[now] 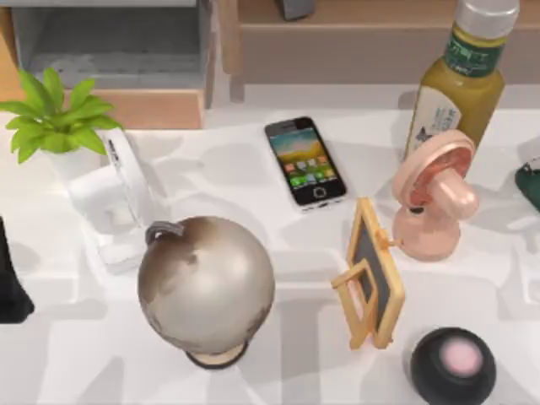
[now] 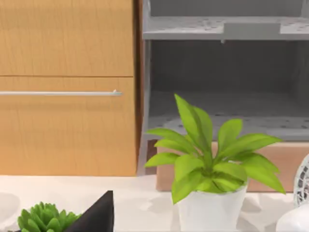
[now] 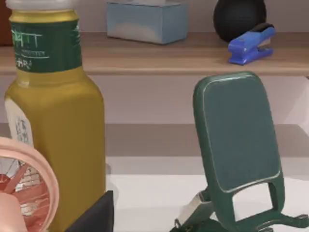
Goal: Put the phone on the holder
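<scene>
The phone [image 1: 305,162] lies flat and face up on the white table, in the back middle, its colourful screen showing. The holder [image 3: 239,150] is a dark green stand with a tilted back plate; it stands upright just beside the yellow-green bottle [image 3: 55,125], and its edge [image 1: 530,181] shows at the table's far right. Nothing rests on it. My left arm [image 1: 10,283] is parked at the table's left edge, far from the phone. A dark part of my right gripper [image 3: 94,217] shows low in the right wrist view, short of the holder.
A grey globe [image 1: 207,283] stands front centre, with a white fan [image 1: 114,198] and potted plant [image 1: 55,118] to its left. A pink fan [image 1: 430,198], small wooden chalkboard [image 1: 371,274] and black round speaker [image 1: 453,363] crowd the right. Cabinets and shelves line the back.
</scene>
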Available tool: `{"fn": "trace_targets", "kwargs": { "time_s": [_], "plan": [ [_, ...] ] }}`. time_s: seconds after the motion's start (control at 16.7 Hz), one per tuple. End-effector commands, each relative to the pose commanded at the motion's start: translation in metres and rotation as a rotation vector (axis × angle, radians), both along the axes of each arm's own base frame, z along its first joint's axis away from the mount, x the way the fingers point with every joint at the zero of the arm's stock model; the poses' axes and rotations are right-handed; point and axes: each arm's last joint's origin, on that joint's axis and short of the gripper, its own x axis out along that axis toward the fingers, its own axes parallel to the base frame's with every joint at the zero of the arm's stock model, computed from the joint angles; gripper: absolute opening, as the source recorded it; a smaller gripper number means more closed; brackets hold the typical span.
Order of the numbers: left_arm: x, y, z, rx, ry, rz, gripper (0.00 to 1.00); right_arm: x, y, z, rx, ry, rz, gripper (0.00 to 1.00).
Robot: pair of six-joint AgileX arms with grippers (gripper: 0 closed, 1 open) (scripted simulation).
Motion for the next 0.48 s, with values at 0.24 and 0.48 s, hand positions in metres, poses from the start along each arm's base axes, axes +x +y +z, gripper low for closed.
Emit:
{"fn": "trace_targets", "kwargs": {
  "time_s": [0.24,0.48],
  "plan": [
    [0.000,0.000,0.000,0.000,0.000,0.000,1.00,0.000,0.002,0.006,0.005,0.016,0.021,1.00],
    [0.000,0.000,0.000,0.000,0.000,0.000,1.00,0.004,0.012,0.044,0.029,0.121,0.127,1.00]
  ]
}}
